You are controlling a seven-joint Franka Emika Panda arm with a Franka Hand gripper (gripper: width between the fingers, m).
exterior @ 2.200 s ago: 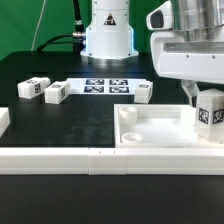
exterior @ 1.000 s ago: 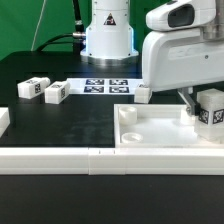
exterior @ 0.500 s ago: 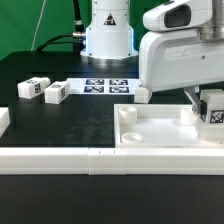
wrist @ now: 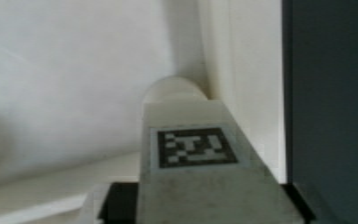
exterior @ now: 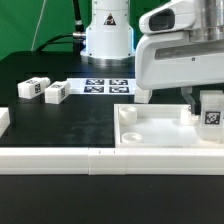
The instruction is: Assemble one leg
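My gripper (exterior: 205,101) is shut on a leg (exterior: 212,114), a small white block with a square marker tag. It holds the leg upright over the right front corner of the large white panel (exterior: 160,133), at the exterior view's right. In the wrist view the leg (wrist: 197,130) fills the middle between my gripper's (wrist: 202,205) dark fingers (wrist: 117,200), against the panel's inner corner. I cannot tell whether the leg's lower end touches the panel. Three more legs lie on the black table: two at the left (exterior: 32,88) (exterior: 54,92) and one behind the panel (exterior: 143,94).
The marker board (exterior: 105,86) lies at the back centre in front of the arm's base. A long white rail (exterior: 90,160) runs along the table's front edge. A white piece (exterior: 3,119) sits at the far left edge.
My wrist has turned and my gripper has stayed nearly in place. The held leg has stayed at the panel's right corner.
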